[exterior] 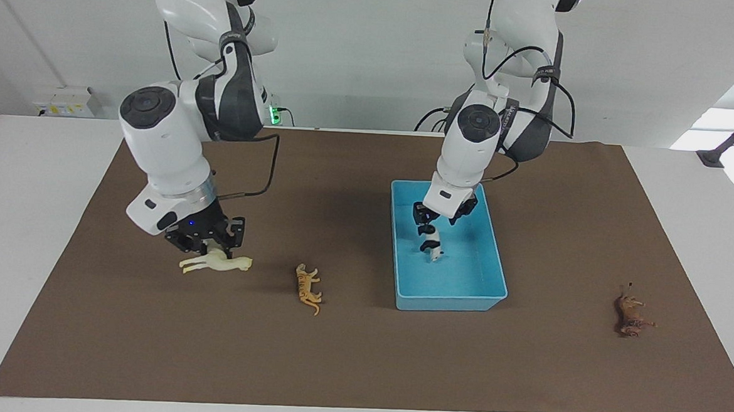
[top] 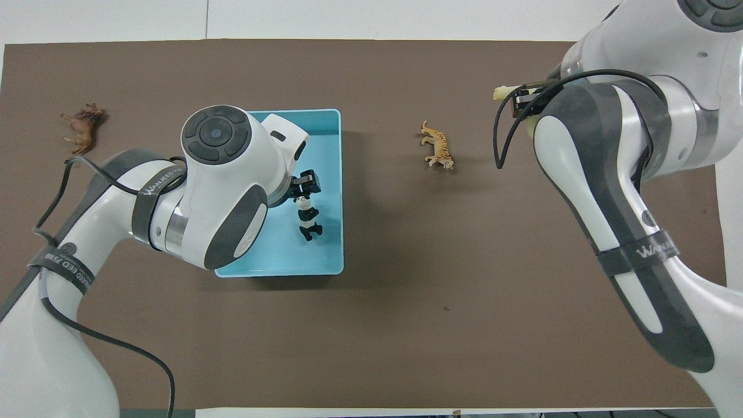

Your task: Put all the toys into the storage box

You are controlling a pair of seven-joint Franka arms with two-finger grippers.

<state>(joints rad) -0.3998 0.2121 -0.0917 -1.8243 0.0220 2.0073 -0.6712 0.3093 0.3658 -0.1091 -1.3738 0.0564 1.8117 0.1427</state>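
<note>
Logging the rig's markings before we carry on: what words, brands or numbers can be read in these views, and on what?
"WANLEED": white letters on the black strap around the left arm, overhead view.
"WANL", rest turned away: the black strap around the right arm.
Strap lettering in the facing view: too small to read.
None on the light-blue plastic storage box or the cream-white plastic horse figurine.

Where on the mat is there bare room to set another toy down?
Bare mat: between box and lion, between box and tiger, and the wide strip nearer the robots than the tiger. Crowded: the box, panda and left arm over it; and under the horse the right arm holds.
</note>
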